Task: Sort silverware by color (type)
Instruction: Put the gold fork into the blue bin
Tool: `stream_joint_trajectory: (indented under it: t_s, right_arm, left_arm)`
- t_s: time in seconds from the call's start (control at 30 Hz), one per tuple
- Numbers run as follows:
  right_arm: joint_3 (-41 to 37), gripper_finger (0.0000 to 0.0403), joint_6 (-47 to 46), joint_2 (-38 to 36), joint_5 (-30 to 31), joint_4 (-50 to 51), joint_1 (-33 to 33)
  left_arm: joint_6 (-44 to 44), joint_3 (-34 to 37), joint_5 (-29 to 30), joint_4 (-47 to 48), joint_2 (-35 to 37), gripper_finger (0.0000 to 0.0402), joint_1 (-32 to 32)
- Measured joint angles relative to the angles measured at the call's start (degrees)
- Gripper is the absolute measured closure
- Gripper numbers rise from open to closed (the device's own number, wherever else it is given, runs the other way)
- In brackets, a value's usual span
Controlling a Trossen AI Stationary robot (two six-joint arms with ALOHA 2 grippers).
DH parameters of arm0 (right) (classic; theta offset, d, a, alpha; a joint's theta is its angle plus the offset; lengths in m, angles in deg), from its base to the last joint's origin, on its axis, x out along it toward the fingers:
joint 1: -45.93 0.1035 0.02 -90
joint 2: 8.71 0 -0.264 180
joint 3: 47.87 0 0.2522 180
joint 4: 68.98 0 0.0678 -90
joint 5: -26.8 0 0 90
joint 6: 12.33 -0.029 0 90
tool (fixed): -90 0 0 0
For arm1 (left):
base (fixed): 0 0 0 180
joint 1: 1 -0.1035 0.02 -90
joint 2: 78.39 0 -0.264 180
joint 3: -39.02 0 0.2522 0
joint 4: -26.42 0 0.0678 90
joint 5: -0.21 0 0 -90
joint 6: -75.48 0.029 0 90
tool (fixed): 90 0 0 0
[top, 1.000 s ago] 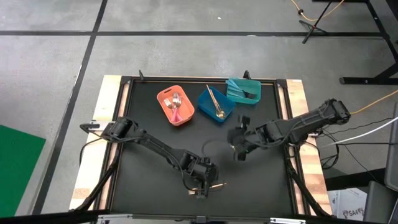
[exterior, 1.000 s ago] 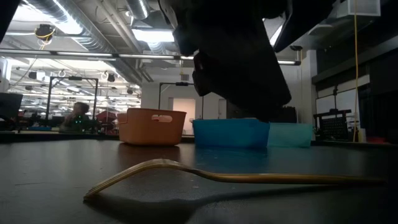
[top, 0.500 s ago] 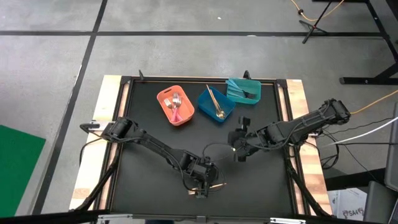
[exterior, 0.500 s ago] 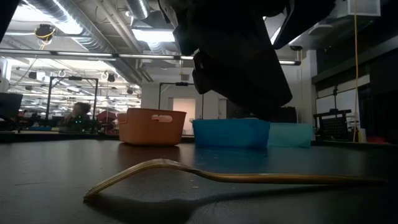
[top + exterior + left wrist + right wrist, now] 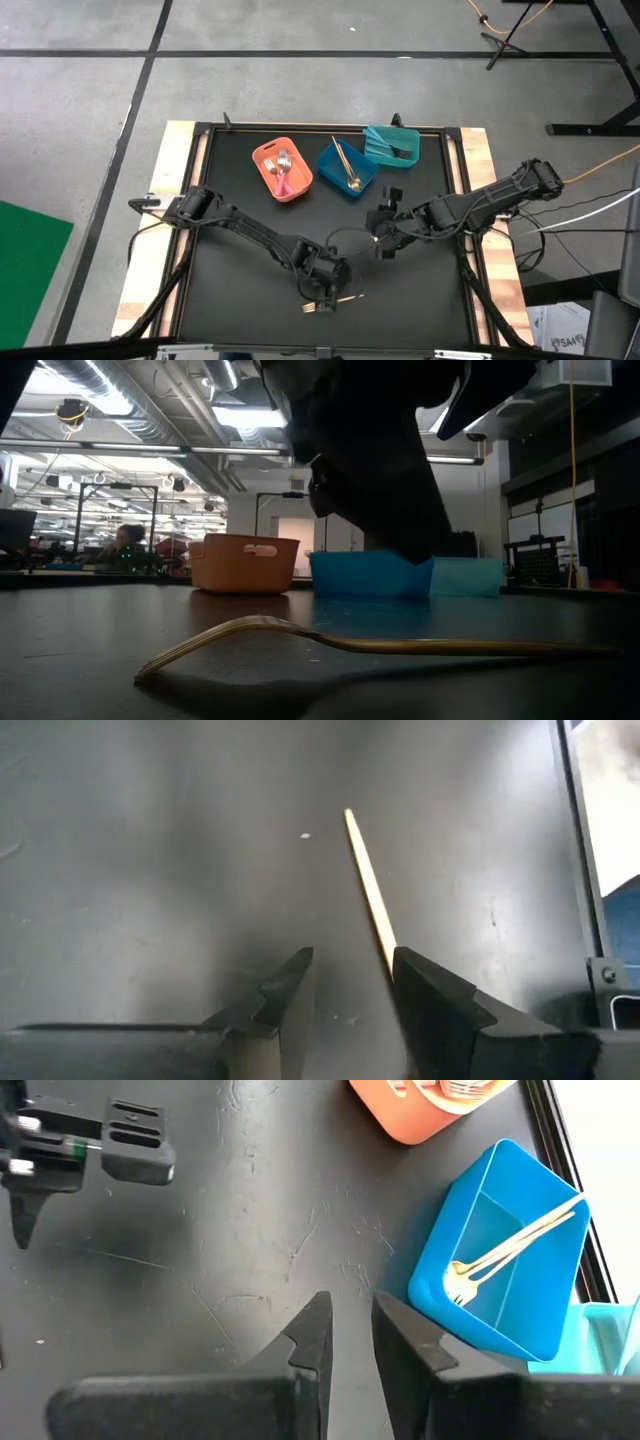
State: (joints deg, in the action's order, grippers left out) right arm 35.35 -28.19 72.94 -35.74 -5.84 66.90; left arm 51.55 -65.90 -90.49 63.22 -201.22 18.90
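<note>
Orange bin (image 5: 281, 170), blue bin (image 5: 347, 168), teal bin (image 5: 392, 145) w/ black table (image 5: 240, 250).

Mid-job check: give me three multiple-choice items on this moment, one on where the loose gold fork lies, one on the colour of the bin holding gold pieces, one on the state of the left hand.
1. Where does the loose gold fork lie?
A. In the teal bin
B. On the table's black mat near the front edge, by the left hand
C. On the floor

2. Which bin holds gold pieces?
A. Orange bin
B. Teal bin
C. Blue bin

3. What state is the left hand in?
A. Part open, above the fork
B. Shut on a pink spoon
C. Shut on a bin

Answers: 1 B, the high view shows it on the mat below that hand. 2 C, the right wrist view shows gold pieces in the blue bin. 3 A, the left wrist view shows a gap between the fingers, with the handle running under the right-hand finger.
</note>
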Motion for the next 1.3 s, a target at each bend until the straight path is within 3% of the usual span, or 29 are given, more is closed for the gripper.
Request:
stream_joint_trajectory:
  t_s: [1.3]
  right_arm:
    - [0.0,0.0341,-0.35,0.0,-0.03,-0.37,0.0]
  left_arm:
    - [-4.19,0.0,-0.48,3.39,0.07,0.027,-0.28]
